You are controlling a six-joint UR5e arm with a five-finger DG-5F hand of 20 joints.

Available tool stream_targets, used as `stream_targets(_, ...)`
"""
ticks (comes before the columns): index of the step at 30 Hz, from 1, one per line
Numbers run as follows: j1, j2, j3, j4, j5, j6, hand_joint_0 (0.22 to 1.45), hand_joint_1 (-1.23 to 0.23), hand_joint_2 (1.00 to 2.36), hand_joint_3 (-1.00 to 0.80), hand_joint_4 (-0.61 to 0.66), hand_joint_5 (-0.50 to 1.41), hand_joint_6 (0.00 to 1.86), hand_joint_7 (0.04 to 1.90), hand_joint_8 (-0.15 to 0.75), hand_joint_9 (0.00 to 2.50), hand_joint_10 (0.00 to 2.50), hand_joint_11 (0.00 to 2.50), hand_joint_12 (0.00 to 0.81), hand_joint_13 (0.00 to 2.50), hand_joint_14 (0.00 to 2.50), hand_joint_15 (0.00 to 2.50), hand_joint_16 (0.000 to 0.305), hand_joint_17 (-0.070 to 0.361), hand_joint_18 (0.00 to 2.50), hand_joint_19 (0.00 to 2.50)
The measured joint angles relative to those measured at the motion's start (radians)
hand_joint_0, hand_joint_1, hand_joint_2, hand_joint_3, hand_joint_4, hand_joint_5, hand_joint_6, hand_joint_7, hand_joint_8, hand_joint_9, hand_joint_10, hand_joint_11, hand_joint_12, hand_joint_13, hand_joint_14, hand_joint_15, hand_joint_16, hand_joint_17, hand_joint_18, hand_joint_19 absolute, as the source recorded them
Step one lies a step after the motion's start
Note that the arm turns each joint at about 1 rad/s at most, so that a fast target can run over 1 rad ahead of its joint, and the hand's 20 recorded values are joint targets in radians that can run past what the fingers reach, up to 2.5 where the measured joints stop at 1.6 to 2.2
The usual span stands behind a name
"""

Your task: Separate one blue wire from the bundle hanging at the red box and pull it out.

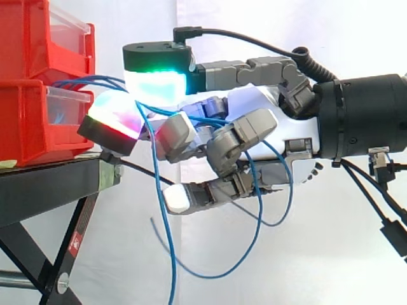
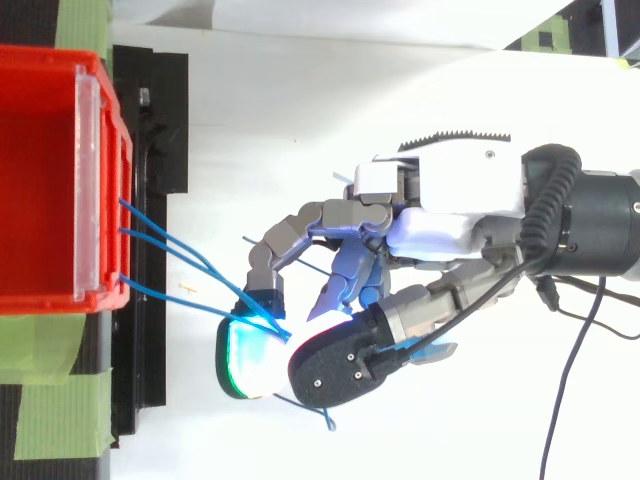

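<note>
The separating step is in hand. The hand (image 1: 257, 101) has been brought close to the red box (image 1: 35, 124) on the black stand (image 1: 44, 184), and its fingers are curled with the glowing fingertips (image 1: 156, 82) closed on the blue wires (image 1: 166, 241). These run from the box front into the pinch and hang in loops below. More than one wire appears to be caught. One strand is judged to need isolating first, then a steady pull away from the box.

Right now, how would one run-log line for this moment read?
hand: shut on blue wires | wires: run from red bin to fingertips | separated: cannot tell
</note>
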Motion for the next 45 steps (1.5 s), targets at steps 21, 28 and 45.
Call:
stream_targets(21, 0.002, 0.032, 0.001, -0.087, 0.045, -0.200, 0.61, -0.72, 1.01, -0.02, 0.16, -0.18, 0.92, 1.00, 0.436, 1.19, 0.00, 1.36, 0.421, 1.61, 0.43, 1.35, 0.074, 0.166, 0.95, 0.55)
stream_targets(28, 0.003, 0.083, 0.002, -0.121, 0.090, -0.369, 0.61, -0.72, 1.01, -0.02, 0.17, -0.18, 0.92, 1.00, 0.434, 1.18, 0.00, 1.37, 0.423, 1.61, 0.42, 1.37, 0.074, 0.166, 0.94, 0.54)
stream_targets(45, 0.006, 0.131, 0.012, -0.139, 0.130, -0.637, 0.60, -0.72, 1.01, -0.04, 0.18, -0.19, 0.92, 1.01, 0.428, 1.16, 0.00, 1.38, 0.423, 1.60, 0.33, 1.38, 0.073, 0.164, 0.92, 0.55)
